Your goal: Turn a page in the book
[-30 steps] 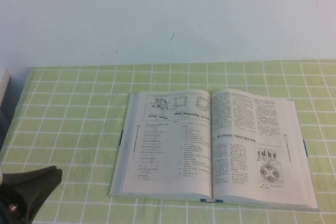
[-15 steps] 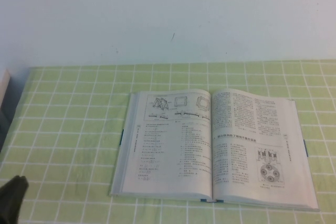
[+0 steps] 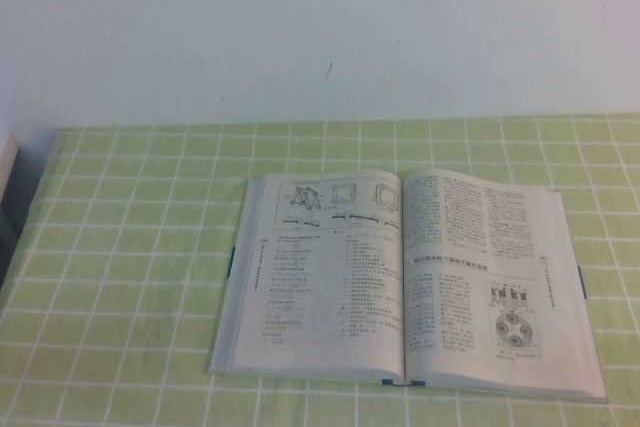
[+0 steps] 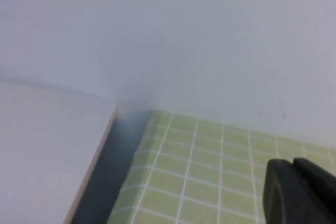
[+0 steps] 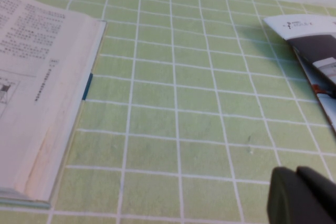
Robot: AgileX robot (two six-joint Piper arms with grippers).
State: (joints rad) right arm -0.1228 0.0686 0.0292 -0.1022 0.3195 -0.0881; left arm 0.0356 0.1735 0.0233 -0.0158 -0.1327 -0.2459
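The book [image 3: 405, 282] lies open and flat on the table [image 3: 130, 247], both halves spread, so a page edge is free to lift. Neither arm is over it. The left pincer [image 4: 299, 192] hangs off by the table's near left side, the book out of its sight; the right pincer [image 5: 304, 198] hovers just beside the book's outer edge. Both are shut; neither seems to hold anything.

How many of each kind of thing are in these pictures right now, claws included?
Open book: 1
Printed leaflet, on the cloth apart from the book: 1
Green checked tablecloth: 1
Left claw, by the table's near left side: 1
Right claw, over bare cloth beside the book: 1
Total: 5
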